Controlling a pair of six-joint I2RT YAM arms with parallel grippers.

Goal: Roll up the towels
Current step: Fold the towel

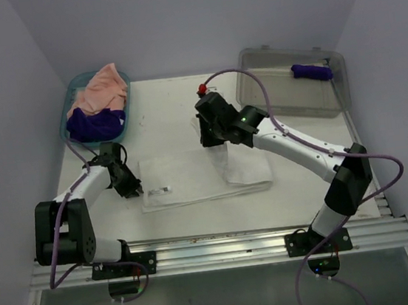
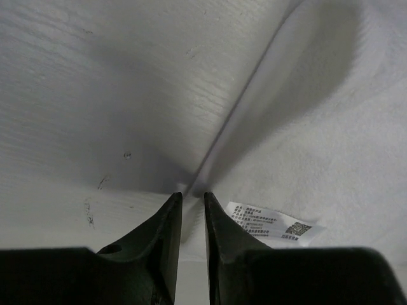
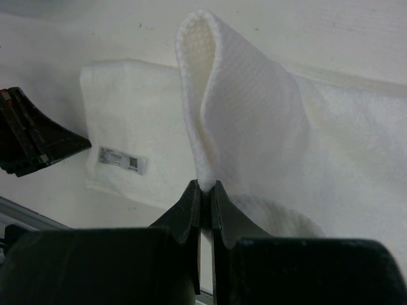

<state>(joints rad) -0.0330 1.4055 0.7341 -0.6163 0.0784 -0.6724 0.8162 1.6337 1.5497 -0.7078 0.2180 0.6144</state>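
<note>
The white towel (image 1: 192,178) lies flat in the middle of the table. My right gripper (image 1: 212,138) is shut on its middle and holds it up as a standing fold (image 3: 235,101); the pinch shows in the right wrist view (image 3: 205,185). My left gripper (image 1: 134,187) is at the towel's left edge, its jaws nearly together on the edge (image 2: 189,190), beside the towel's label (image 2: 270,223). A peach-pink towel (image 1: 99,89) and a dark purple towel (image 1: 95,125) lie crumpled in the teal basket. A dark purple roll (image 1: 312,71) lies in the clear bin.
The teal basket (image 1: 67,111) stands at the table's far left corner and the clear grey bin (image 1: 287,98) at the far right. The metal rail (image 1: 216,249) runs along the near edge. Purple cables loop from both arms.
</note>
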